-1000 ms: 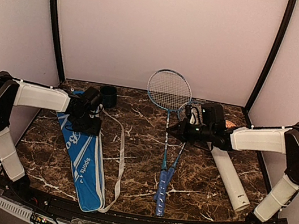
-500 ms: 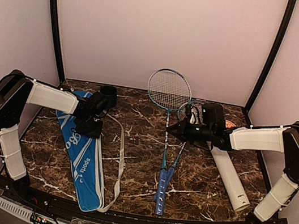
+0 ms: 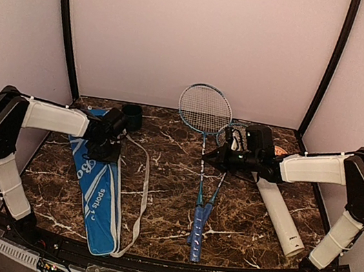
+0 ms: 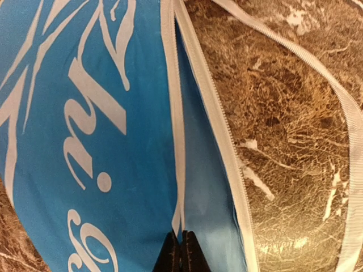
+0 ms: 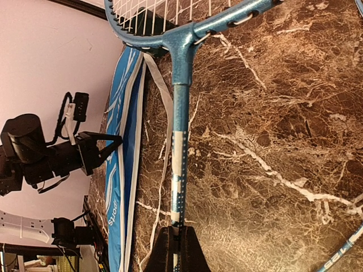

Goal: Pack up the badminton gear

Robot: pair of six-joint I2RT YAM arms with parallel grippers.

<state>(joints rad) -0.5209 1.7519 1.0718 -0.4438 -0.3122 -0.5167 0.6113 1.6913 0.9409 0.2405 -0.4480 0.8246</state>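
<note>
Now my left claw (image 4: 180, 249) is clenched on the zip edge of the blue racket bag (image 4: 85, 170) just beneath it. My right claw (image 5: 176, 245) grasps a racket (image 5: 180, 107) by its shaft. Next, I think, I must lift the bag open.

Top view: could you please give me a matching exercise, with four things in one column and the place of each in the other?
Things:
1 bag
2 tube
3 cup
4 rackets

Places:
a in the middle, heads toward the far wall
b on the right side, lying down
c on the left side, lying flat
d at the far left, by the bag's far end

Pairs: 1-c, 2-b, 3-d, 4-a
</note>
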